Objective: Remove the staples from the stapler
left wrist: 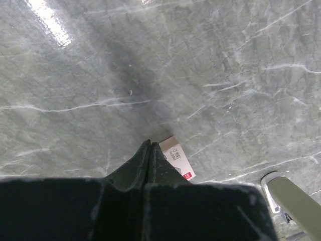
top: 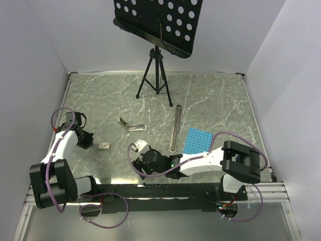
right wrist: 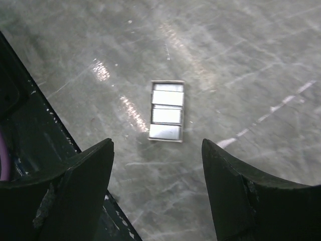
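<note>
The stapler (top: 131,125) lies opened in a V on the marble table, left of centre, with no gripper touching it. A small white tray (right wrist: 167,110) holding silver blocks of staples lies on the table just beyond my right gripper (right wrist: 156,145), which is open and empty. In the top view the tray (top: 140,146) is hidden by that gripper (top: 136,161). My left gripper (left wrist: 149,144) is shut and empty, its tips right beside a small white cardboard box (left wrist: 176,156) with a red label. In the top view this gripper (top: 86,141) is left of the box (top: 104,146).
A long thin dark rod (top: 175,128) lies right of centre, with a blue perforated plate (top: 198,140) beside it. A music stand on a tripod (top: 158,75) stands at the back. White walls enclose the table (top: 215,100) on three sides.
</note>
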